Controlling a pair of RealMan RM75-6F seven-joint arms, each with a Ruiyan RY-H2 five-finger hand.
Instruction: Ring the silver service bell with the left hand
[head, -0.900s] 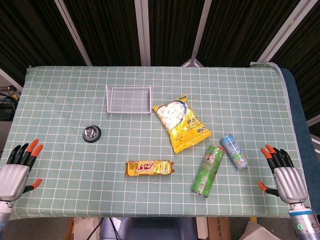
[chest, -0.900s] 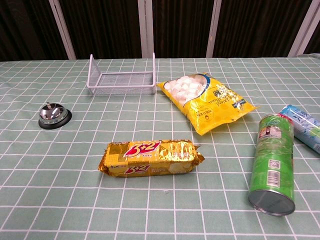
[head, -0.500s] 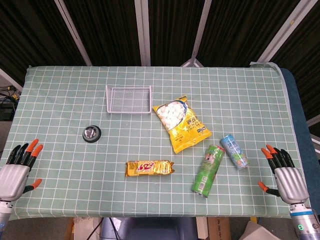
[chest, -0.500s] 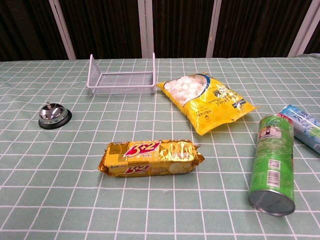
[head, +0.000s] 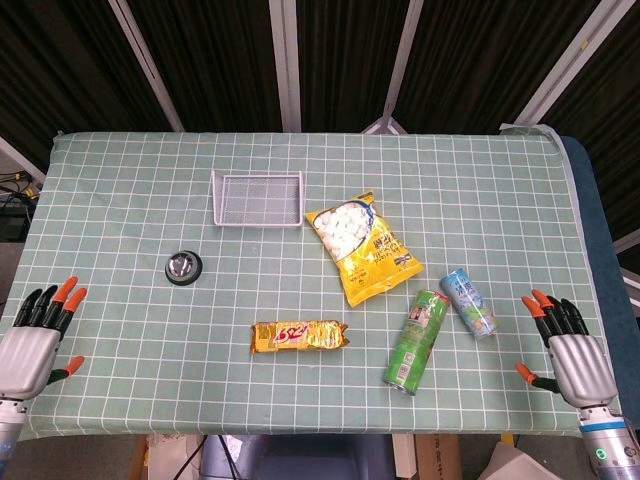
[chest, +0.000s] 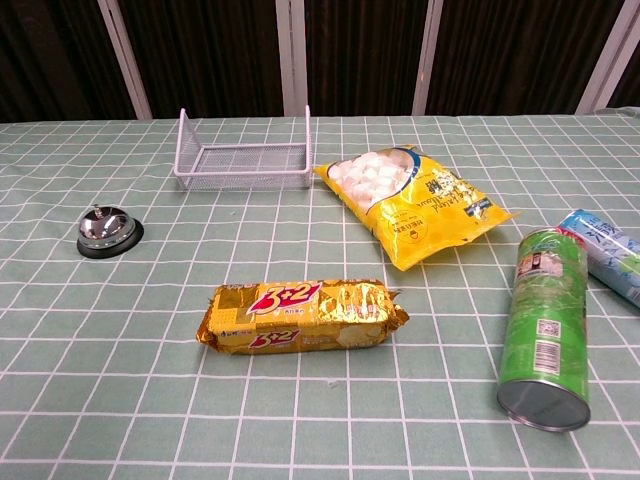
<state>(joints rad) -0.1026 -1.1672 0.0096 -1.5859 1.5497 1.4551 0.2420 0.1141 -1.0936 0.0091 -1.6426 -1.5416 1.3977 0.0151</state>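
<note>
Your left hand (head: 30, 345) hovers empty with fingers spread at the near left table edge, well apart from the bell (head: 184, 267), which sits in open cloth left of the biscuit pack (head: 299, 336), so your reach looks unobstructed.

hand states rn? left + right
Left hand: open, fingers spread, holding nothing.
Right hand: open, fingers spread, holding nothing.
</note>
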